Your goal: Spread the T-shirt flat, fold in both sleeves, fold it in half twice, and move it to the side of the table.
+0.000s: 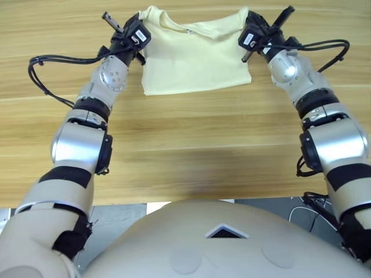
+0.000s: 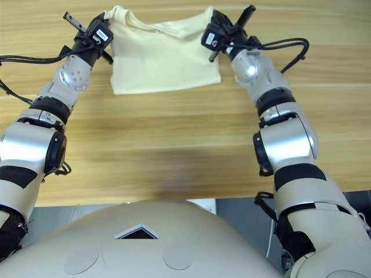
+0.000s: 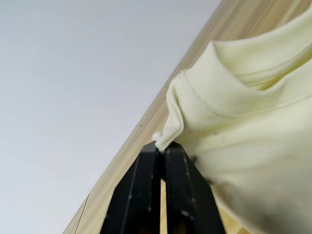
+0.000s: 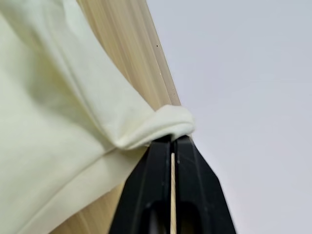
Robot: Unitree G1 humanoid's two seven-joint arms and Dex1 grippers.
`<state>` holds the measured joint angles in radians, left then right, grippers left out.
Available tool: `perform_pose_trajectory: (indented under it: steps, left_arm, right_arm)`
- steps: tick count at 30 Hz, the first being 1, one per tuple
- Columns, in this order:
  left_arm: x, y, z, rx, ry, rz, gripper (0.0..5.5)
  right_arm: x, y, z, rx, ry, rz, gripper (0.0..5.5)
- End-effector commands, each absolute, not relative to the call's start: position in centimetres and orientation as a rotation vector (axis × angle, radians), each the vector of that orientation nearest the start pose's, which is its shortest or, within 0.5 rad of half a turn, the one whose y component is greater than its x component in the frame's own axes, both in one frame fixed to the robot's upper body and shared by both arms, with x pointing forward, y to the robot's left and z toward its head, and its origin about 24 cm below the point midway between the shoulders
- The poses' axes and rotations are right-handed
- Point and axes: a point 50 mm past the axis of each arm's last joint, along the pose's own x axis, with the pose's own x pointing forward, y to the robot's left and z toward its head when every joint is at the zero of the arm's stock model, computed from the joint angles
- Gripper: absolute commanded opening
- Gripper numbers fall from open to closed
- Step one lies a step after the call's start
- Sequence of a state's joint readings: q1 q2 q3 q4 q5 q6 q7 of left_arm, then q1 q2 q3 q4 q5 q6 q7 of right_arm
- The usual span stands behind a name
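At the shoulder corner left of the collar [image 1: 172, 24], the left hand [image 3: 161, 146] is clenched on a pinch of pale yellow cloth from the T-shirt [image 1: 194, 61]. The right hand [image 4: 172, 139] grips the matching corner right of the collar, fingers closed on a rolled fold. Gripping both shoulders probably keeps the top edge taut and level, so it can be laid down flat and let go. No sleeves stick out and the outline is nearly square, so they look already tucked in. The shirt is held with its top edge raised above the wooden surface [image 1: 191, 150]. Its collar points away from the robot, close to the surface's far edge. The hem lies on the collar's near side, and the collar-to-hem axis runs straight out from the robot.
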<state>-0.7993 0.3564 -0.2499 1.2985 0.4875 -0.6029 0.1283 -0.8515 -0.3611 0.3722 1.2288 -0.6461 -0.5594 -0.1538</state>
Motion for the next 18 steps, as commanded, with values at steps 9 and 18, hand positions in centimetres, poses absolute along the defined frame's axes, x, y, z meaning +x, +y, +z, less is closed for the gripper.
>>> perform_pose_trajectory:
  steps: [9,18]
  left_arm:
    - [36.5,17.1,4.4,0.926,-0.015,-0.332,0.93]
    - [36.3,21.6,3.4,0.910,0.214,-0.078,2.19]
  right_arm:
    - [38.1,-14.5,7.8,-1.085,-0.199,0.323,1.03]
    - [37.2,-11.9,6.8,-1.057,-0.261,0.413,2.44]
